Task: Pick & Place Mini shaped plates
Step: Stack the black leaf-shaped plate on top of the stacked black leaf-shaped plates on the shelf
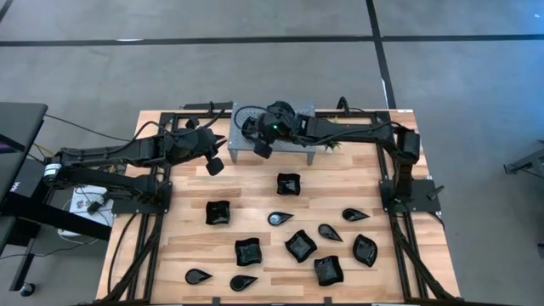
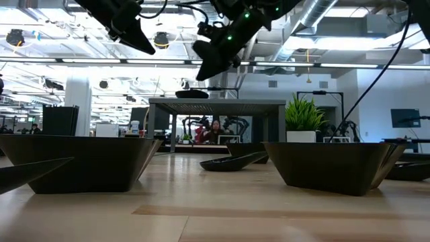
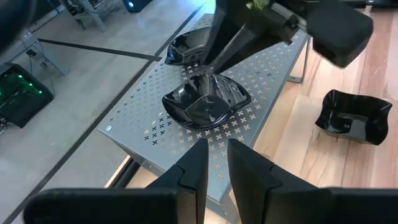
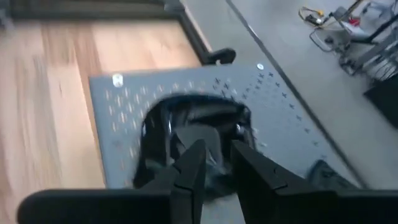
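Along the near edge, the mini shaped plates are lying loose on the wooden table [image 1: 170, 272]: two teardrops [image 1: 199, 275] toward the near left corner and a cluster of wavy squares [image 1: 300, 246] nearer the right edge. Further in, a lone wavy square [image 1: 288, 183] is sitting mid-table, closest to the right gripper. No gripper is reaching for any of these.

The left gripper [image 3: 214, 165] is hanging above the wood just short of the far edge, left of centre. Its fingers are showing only a narrow gap with nothing between them. It is looking toward the grey perforated shelf [image 3: 149, 118], so it appears to be waiting.

The right arm is doing the work, stretching in from the right edge to the shelf at the middle of the far edge. The right gripper [image 4: 214, 165] is pointing down over the piled plates [image 3: 205, 102] on the shelf's left half, and its fingers [image 3: 233, 46] are just above the top of the pile. The gap between them is narrow. They are standing free.

This is the relation that matters: the pile is lying directly beneath the right fingertips, close but not touching, making the right arm clearly the nearer one. The pile is roughly round, with no clear long axis. A further plate [image 3: 189, 50] is resting behind it on the shelf. A small green plant [image 2: 304, 113] is standing by the shelf's right end.
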You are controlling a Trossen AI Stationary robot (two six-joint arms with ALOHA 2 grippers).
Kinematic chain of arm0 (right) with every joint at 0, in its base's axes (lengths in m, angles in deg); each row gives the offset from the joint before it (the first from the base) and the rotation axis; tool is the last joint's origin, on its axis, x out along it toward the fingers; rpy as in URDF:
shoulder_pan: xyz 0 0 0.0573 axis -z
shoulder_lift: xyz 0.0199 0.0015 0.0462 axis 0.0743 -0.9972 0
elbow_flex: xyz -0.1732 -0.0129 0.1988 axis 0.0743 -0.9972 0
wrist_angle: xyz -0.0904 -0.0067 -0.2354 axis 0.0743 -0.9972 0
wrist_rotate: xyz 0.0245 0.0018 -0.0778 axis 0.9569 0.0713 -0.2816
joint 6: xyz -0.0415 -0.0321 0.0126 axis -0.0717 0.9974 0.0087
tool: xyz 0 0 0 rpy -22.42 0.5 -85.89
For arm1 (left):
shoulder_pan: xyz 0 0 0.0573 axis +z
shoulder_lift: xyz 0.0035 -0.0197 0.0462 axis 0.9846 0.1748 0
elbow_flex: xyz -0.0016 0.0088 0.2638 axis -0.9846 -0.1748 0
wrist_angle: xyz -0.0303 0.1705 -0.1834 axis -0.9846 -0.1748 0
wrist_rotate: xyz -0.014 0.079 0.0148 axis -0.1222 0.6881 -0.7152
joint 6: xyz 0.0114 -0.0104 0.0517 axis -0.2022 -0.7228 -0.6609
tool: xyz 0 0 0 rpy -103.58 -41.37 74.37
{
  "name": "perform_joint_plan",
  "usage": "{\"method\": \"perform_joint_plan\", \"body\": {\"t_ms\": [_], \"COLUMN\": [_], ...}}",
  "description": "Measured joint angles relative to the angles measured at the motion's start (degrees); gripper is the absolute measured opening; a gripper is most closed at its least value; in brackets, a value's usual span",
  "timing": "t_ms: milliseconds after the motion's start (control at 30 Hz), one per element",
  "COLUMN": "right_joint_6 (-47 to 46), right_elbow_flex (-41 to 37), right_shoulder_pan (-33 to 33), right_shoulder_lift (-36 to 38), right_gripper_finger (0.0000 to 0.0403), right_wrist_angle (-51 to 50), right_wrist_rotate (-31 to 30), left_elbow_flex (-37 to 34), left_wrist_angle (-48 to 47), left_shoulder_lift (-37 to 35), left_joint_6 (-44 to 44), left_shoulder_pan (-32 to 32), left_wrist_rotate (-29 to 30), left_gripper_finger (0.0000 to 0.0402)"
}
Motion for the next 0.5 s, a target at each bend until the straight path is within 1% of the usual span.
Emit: {"method": "perform_joint_plan", "body": {"t_ms": [67, 267, 367, 500], "right_joint_6": [3.26, 9.50, 12.49, 11.82], "right_elbow_flex": [1.32, 9.33, 9.94, 9.86], "right_shoulder_pan": [0.00, 0.99, 2.83, 6.30], "right_shoulder_lift": [0.89, 1.98, 1.86, 1.66], "right_gripper_finger": [0.0071, 0.0071, 0.0071, 0.0071], "right_wrist_angle": [-4.09, -26.20, -31.70, -37.74], "right_wrist_rotate": [-0.20, -0.14, 0.19, 0.26], "left_elbow_flex": [0.00, 0.00, 0.00, 0.00], "left_wrist_angle": [-0.13, -0.33, -0.35, -0.34], "left_shoulder_lift": [0.00, 0.00, 0.00, 0.00], "left_joint_6": [0.00, 0.00, 0.02, 0.02], "left_shoulder_pan": [0.00, 0.00, 0.00, 0.01], "left_wrist_rotate": [0.00, 0.00, 0.02, 0.01], "left_gripper_finger": [0.0063, 0.0063, 0.0063, 0.0063]}}
